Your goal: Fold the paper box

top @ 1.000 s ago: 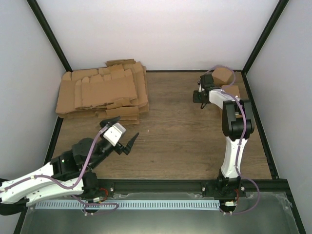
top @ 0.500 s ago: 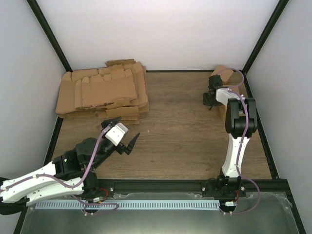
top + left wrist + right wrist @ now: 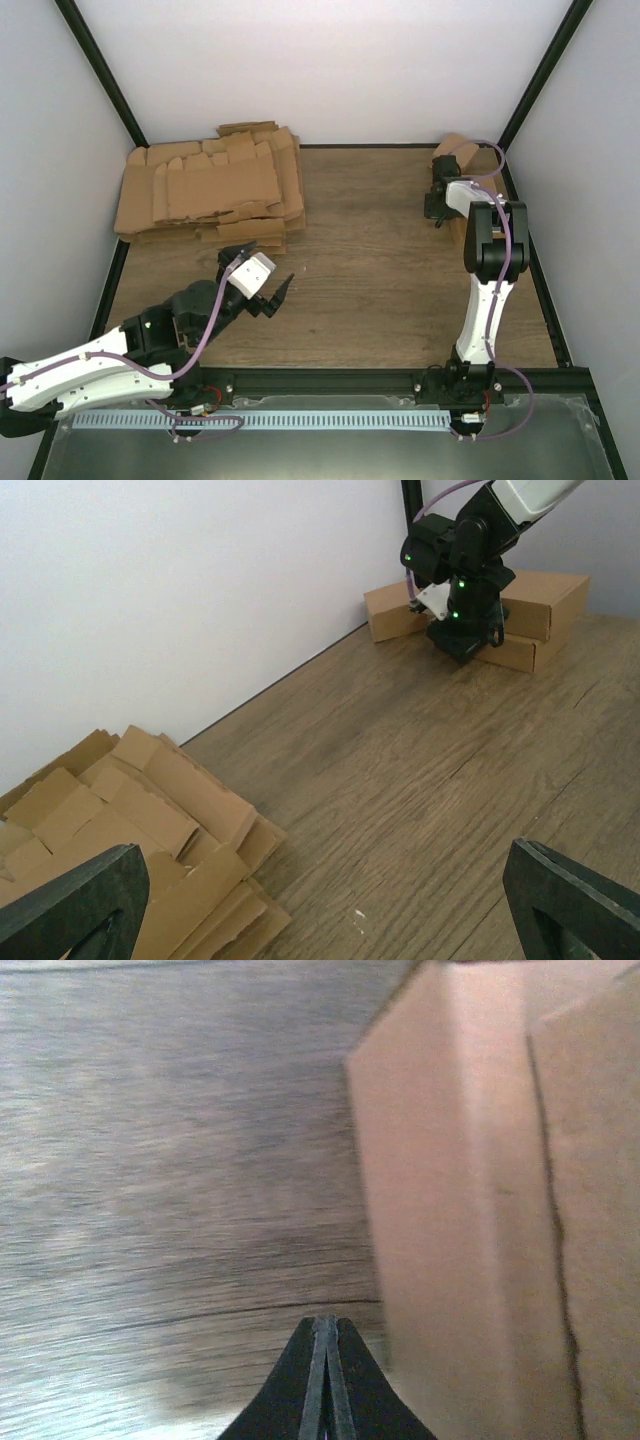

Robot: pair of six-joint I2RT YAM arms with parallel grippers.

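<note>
Small folded brown paper boxes [image 3: 456, 150] sit in the far right corner; the left wrist view shows one by the wall [image 3: 396, 610] and two stacked [image 3: 540, 595]. My right gripper [image 3: 436, 212] is shut and empty, tip down just above the wood, right beside a box's side [image 3: 460, 1210]; its closed fingertips [image 3: 325, 1328] show in the right wrist view. My left gripper [image 3: 266, 272] is open and empty over bare wood at the left front, its fingers [image 3: 70, 900] wide apart, just past the pile's near corner.
A big pile of flat brown cardboard blanks [image 3: 210, 190] lies at the far left, also low left in the left wrist view [image 3: 120, 820]. White walls and black frame posts [image 3: 100, 70] enclose the wooden table [image 3: 370, 280].
My right gripper has moved right, closer to the boxes in the corner. My left gripper has shifted a little to the right.
</note>
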